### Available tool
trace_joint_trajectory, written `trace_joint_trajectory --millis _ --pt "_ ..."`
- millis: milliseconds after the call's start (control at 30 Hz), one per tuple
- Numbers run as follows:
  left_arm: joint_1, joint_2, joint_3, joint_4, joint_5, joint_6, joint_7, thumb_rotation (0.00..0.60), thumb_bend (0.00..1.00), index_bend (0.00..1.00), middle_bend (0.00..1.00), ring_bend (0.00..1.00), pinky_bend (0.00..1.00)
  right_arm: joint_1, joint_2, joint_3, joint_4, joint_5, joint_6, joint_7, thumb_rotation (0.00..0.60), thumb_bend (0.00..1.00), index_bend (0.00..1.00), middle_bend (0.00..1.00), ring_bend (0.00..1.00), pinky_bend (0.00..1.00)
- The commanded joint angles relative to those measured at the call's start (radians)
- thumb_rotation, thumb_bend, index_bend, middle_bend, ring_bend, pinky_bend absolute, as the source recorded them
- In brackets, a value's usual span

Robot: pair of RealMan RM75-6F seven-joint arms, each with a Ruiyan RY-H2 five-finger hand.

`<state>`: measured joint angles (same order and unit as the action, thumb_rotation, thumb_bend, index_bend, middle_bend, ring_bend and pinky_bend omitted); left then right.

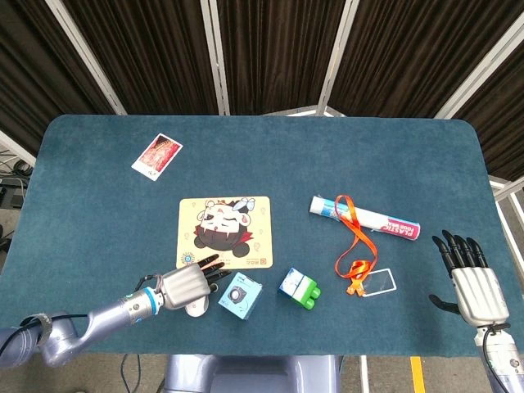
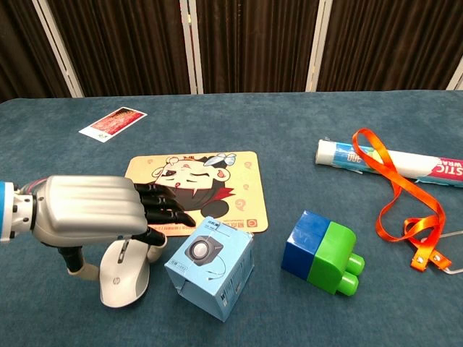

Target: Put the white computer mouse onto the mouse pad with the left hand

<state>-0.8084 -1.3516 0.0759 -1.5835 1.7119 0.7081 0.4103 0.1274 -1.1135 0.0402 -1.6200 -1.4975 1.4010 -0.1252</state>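
We are only starting: our left hand (image 2: 94, 213) is cupping over the mouse (image 2: 124, 273), fingers curled around it, but the mouse is sitting on the worktop (image 2: 289, 123) beside the pad (image 2: 217, 184), moved only slightly forward.

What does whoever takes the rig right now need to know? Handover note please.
Left hand: over the white mouse, thumb on one side and fingers on the other; a firm grip can't be confirmed.
Right hand: open, holding nothing, at the table's right edge.
Mouse: on the table, just in front of the mouse pad, close beside the light blue box.
Done: the reach to the mouse.
Left: secure the grip, lift, carry forward onto the pad, release. Probably mind the box while lifting.
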Motion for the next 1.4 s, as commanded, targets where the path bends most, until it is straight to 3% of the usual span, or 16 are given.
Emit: trace_joint_trajectory --millis 33,400,733,1100,1400 --pt "-0.005 0.02 -0.007 -0.007 0.003 0.015 0.001 0.6 0.26 0.52 0.0 0.0 0.0 0.0 0.0 0.0 0.0 0.0 0.0 0.0 0.6 0.09 0.0 0.0 0.0 0.0" --pt "-0.068 0.054 -0.078 0.043 0.008 0.027 0.039 0.6 0.26 0.52 0.0 0.0 0.0 0.0 0.001 0.0 0.0 -0.002 0.001 0.005 0.6 0.09 0.0 0.0 0.0 0.0" --pt "-0.168 -0.061 -0.124 0.205 0.006 -0.032 0.057 0.6 0.26 0.53 0.0 0.0 0.0 0.003 0.004 -0.001 0.0 -0.003 -0.007 0.015 0.6 0.08 0.0 0.0 0.0 0.0" --pt "-0.237 -0.205 -0.127 0.393 -0.023 -0.085 0.077 0.6 0.26 0.53 0.0 0.0 0.0 0.011 0.01 -0.001 -0.002 0.003 -0.023 0.021 0.6 0.09 0.0 0.0 0.0 0.0" --pt "-0.272 -0.251 -0.135 0.472 -0.041 -0.083 0.041 0.6 0.26 0.53 0.0 0.0 0.0 0.015 0.013 0.0 -0.005 0.008 -0.032 0.02 0.6 0.09 0.0 0.0 0.0 0.0"
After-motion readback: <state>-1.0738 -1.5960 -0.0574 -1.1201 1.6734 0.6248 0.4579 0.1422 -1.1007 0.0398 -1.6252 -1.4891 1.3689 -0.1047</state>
